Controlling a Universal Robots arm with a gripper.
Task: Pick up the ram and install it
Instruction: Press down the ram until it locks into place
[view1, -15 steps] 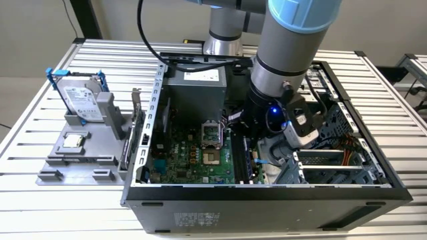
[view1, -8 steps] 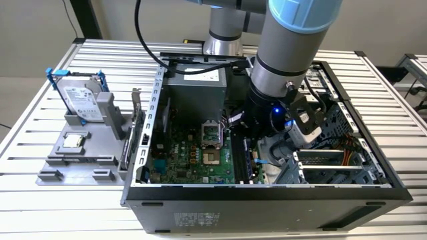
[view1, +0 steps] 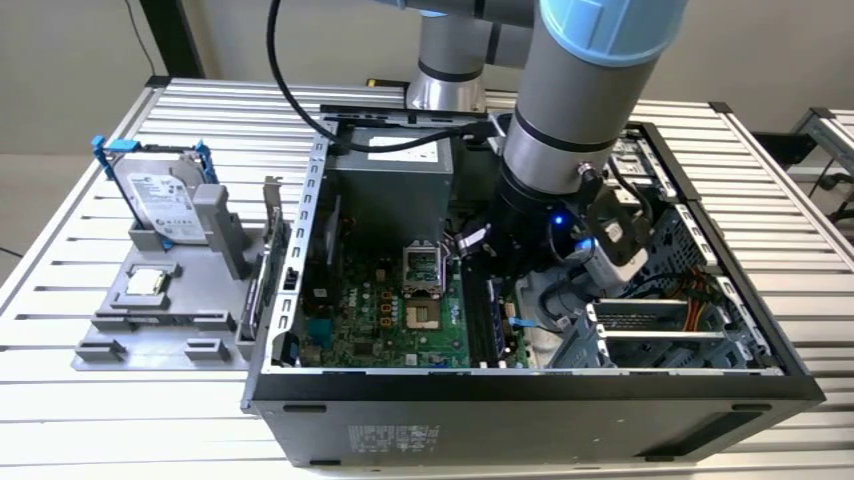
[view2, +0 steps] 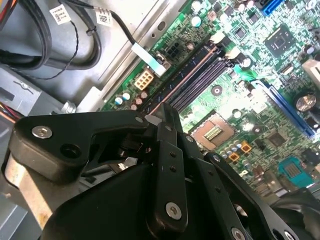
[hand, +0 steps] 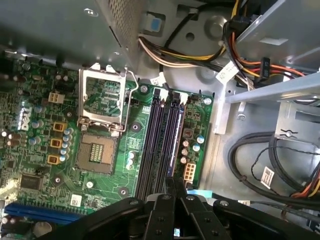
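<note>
The arm reaches down into the open case (view1: 534, 385), and the gripper (hand: 175, 189) hangs just above the motherboard (hand: 125, 165), at the near end of the black memory slots (hand: 162, 135); a memory stick stands in or at the slot nearest the board's edge. In both wrist views the claw is clenched, its fingers (view2: 167, 150) drawn almost together over the slots; a thin dark sliver between the tips reads as the ram (hand: 173, 181), held edge-on and in line with the slots, though most of it is hidden behind the fingers, so this is a judgement, not a certainty. It does not appear seated yet.

The ram should be light and stiff, but thin and fragile; it would crack if bent, and its contact edge should stay untouched; the sound hold is across the two flat faces near the middle of the top edge, so that pressure goes straight down. A tilted stick would likely jam.

In the exterior view, a drive (view1: 163, 200) and a chip (view1: 144, 284) sit on a tray (view1: 100, 352) well apart from the case, to the exterior view's left.
</note>
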